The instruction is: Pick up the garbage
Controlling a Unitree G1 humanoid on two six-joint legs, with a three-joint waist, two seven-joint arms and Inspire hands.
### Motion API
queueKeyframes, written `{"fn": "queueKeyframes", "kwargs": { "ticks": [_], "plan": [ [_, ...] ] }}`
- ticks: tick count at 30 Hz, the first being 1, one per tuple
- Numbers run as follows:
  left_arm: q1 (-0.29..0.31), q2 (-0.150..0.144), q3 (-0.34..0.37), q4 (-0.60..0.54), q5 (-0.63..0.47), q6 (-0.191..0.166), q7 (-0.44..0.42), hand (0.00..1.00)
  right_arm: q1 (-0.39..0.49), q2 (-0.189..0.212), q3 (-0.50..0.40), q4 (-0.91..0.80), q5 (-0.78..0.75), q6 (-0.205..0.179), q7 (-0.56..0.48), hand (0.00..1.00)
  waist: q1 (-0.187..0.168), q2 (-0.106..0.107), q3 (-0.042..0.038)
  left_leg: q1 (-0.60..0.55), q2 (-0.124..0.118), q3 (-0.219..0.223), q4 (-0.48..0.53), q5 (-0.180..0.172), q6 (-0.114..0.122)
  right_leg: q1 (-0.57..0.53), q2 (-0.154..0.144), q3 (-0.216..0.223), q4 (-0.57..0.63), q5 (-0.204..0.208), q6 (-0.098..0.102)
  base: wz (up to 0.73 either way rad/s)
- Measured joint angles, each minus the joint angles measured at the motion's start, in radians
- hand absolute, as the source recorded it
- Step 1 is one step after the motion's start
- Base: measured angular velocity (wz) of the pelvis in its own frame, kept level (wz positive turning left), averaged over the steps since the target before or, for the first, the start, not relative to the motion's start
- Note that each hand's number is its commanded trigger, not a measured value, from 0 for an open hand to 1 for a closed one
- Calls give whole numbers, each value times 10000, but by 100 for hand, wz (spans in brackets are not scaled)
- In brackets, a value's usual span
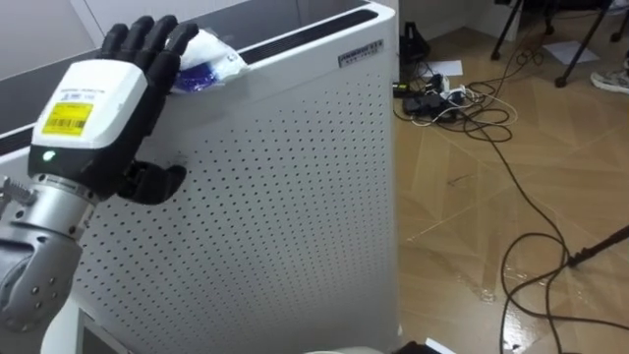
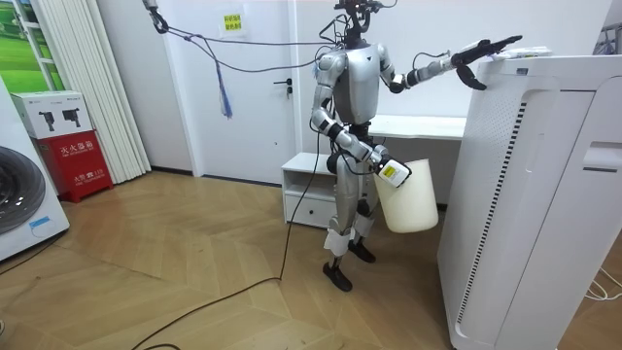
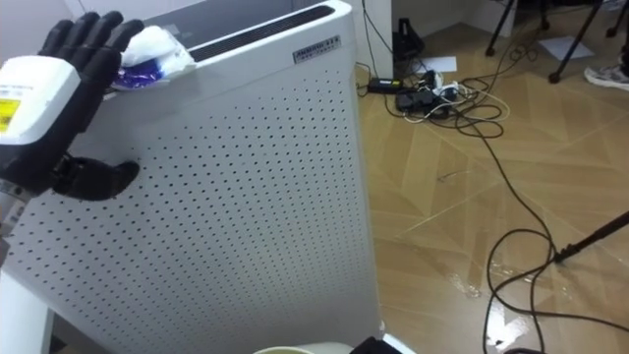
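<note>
A crumpled white and blue piece of garbage (image 1: pixel 208 64) (image 3: pixel 152 51) lies on the top edge of a tall white perforated air purifier (image 1: pixel 295 177) (image 2: pixel 525 194). My left hand (image 1: pixel 98 108) (image 3: pixel 39 98) is raised against the purifier's upper side. Its straight fingers reach over the top edge and touch the garbage, and the thumb rests on the perforated panel below. In the room view my left hand (image 2: pixel 481 51) stretches to the purifier's top, while my right hand (image 2: pixel 391 173) carries a white bin (image 2: pixel 408 199) at hip height. The bin's rim (image 3: pixel 295 348) peeks in at the bottom.
I stand on wooden floor right beside the purifier. Black cables and a power strip (image 1: pixel 432 98) lie on the floor to the right, with tripod legs (image 1: pixel 575 39) behind. A low white cabinet (image 2: pixel 306 190) and a desk stand behind me.
</note>
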Motion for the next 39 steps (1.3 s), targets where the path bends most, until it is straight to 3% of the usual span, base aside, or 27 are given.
{"fn": "queueKeyframes", "kwargs": {
  "ticks": [8, 15, 22, 26, 39],
  "plan": [
    [-78, 362, 138, 201, -860, 170, -767, 0, 3, -118, 8, -454, 1, 212, -71, 100, 2, 52, -9, -8, 14, 33, -8, 0, -1, -24, 16, 18, -15, -27, -26, 0],
    [-594, 405, 130, 655, -1059, 530, -1313, 0, -65, -62, 65, -452, 3, 345, -291, 100, -1, 291, 74, -14, 8, 72, -8, 1, 1, -107, 26, 99, 129, -37, -25, -2],
    [-834, 611, 134, 857, -1391, 883, -1905, 0, -62, -75, 105, -453, 6, 525, -490, 100, -41, 399, 19, -49, 5, 129, 17, 2, 2, -176, 31, 159, 180, -45, -24, -2],
    [-881, 615, 134, 868, -1406, 941, -2106, 0, -63, -73, 93, -454, 7, 524, -581, 100, -39, 467, -11, -48, 5, 131, 15, 2, 2, -169, 29, 160, 204, -44, -25, 0],
    [-1063, 617, 147, 793, -1191, 898, -2355, 0, -61, -92, 42, -454, 4, 522, -580, 100, -13, 460, 23, -54, 2, 118, 16, 2, 2, -174, 31, 192, 256, -52, -17, 0]
  ]
}}
